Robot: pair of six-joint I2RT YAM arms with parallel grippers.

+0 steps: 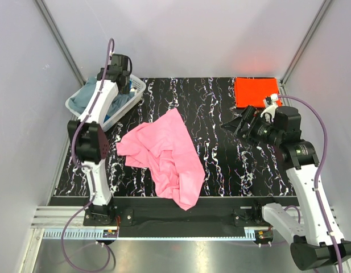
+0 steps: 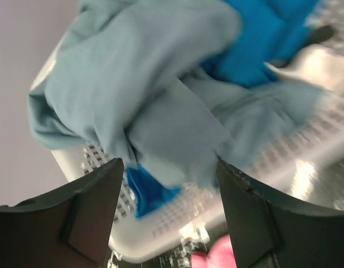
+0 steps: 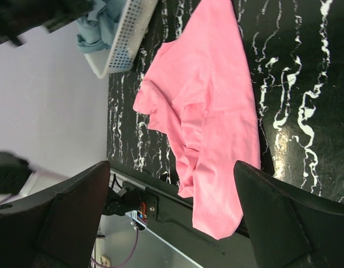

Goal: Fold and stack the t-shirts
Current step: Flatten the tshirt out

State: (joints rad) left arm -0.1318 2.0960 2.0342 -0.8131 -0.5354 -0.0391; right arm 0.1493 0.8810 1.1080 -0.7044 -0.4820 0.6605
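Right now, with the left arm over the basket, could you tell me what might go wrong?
The pink t-shirt hangs over the table's near edge and may slide off. The left jaws stand open above the grey-blue t-shirt, bunched with the blue t-shirt in the basket; a grab might take both.

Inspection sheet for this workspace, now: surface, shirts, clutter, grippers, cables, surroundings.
Surface: black marbled table.
Shirts: pink shirt crumpled mid-table, overhanging the near edge; orange-red shirt folded, far right corner; grey-blue shirt and blue shirt bunched in the basket, far left.
Clutter: nothing seen.
Grippers: left gripper open over the basket; right gripper open, empty, above the table.
Cables: purple cables run along both arms.
Surroundings: white walls; metal rail in front.
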